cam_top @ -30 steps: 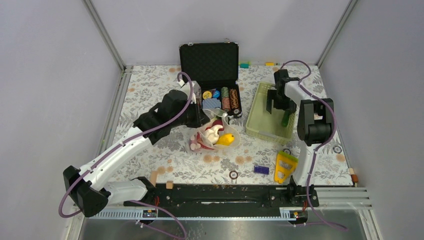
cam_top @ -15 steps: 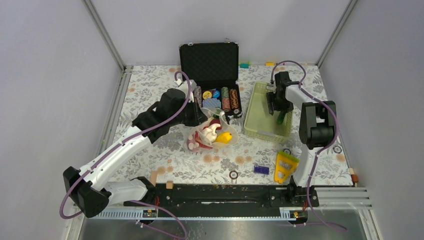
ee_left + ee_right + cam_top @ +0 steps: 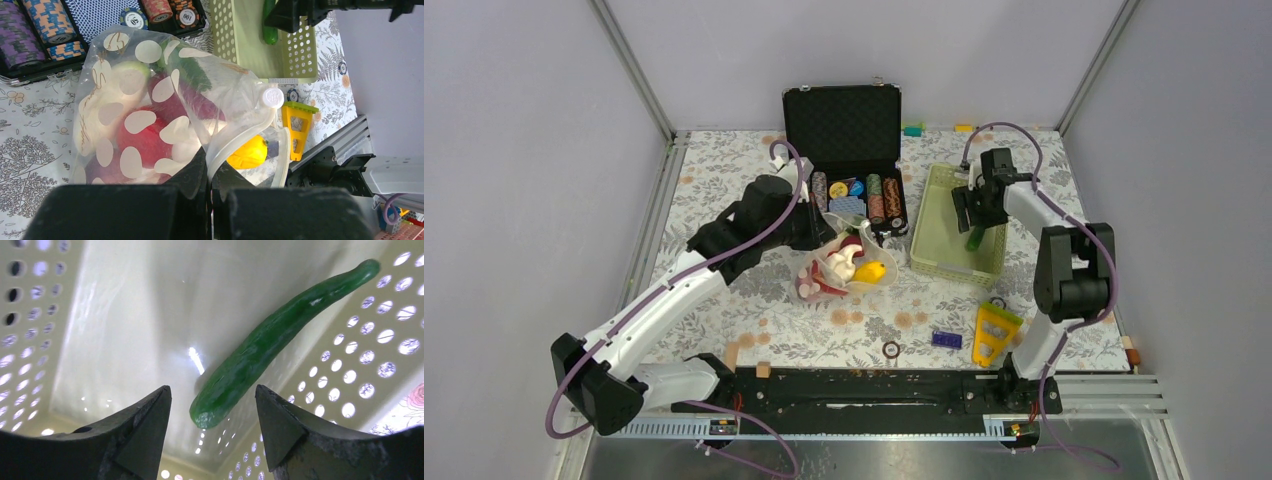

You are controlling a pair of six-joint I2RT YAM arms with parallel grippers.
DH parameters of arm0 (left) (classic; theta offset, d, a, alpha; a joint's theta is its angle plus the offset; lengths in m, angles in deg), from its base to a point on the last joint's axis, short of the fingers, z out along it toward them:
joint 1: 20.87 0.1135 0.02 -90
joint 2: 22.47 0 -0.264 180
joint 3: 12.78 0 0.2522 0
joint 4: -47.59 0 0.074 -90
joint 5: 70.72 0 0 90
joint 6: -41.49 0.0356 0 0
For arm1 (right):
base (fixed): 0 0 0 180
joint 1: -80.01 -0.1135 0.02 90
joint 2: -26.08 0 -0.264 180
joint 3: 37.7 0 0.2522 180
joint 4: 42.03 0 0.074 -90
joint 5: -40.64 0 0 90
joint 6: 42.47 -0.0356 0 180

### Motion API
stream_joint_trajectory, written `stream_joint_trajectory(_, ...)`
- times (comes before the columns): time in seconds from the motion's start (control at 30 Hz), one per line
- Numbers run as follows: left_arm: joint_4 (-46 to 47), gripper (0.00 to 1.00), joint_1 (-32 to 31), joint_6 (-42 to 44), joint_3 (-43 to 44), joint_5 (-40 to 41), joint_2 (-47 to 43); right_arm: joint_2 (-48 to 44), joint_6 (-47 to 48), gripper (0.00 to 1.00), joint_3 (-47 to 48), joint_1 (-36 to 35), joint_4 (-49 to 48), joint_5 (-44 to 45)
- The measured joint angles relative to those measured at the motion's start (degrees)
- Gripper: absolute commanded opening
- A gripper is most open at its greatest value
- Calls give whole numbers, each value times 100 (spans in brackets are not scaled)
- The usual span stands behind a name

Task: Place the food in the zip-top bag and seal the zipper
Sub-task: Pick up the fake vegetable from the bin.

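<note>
The clear zip-top bag (image 3: pixel 844 270) with white spots lies in the middle of the table, also in the left wrist view (image 3: pixel 150 110). It holds red, white, purple and green toy food; a yellow piece (image 3: pixel 246 152) shows at its open mouth. My left gripper (image 3: pixel 212 172) is shut on the bag's mouth edge with the zipper strip (image 3: pixel 235 142). My right gripper (image 3: pixel 212 405) is open inside the pale green basket (image 3: pixel 944 245), its fingers either side of the near end of a green toy cucumber (image 3: pixel 280 340), not touching it.
An open black case (image 3: pixel 849 150) with striped poker chips stands behind the bag. A yellow tool (image 3: pixel 994 332) and a blue brick (image 3: pixel 946 340) lie at the front right. The basket's perforated walls (image 3: pixel 360 365) close in round the right gripper.
My right gripper has risen slightly and turned within the basket, over the cucumber. My left gripper has drawn the bag slightly left, still holding its edge.
</note>
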Motion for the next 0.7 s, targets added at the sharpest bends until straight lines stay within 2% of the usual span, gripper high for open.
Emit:
stream_joint_trajectory(0.2, 2, 0, 52, 15, -2, -22, 28, -400, 11, 71, -87, -7, -162, 61)
stream_joint_trajectory(0.53, 4, 0, 116, 35, 0, -26, 28, 566, -490, 70, 431, -11, 577, 713)
stream_joint_trajectory(0.63, 2, 0, 136, 33, 0, -28, 28, 841, -586, 62, 590, -11, 820, 824)
stream_joint_trajectory(0.7, 2, 0, 151, 35, -2, -35, 33, 992, -640, 49, 710, -11, 938, 824)
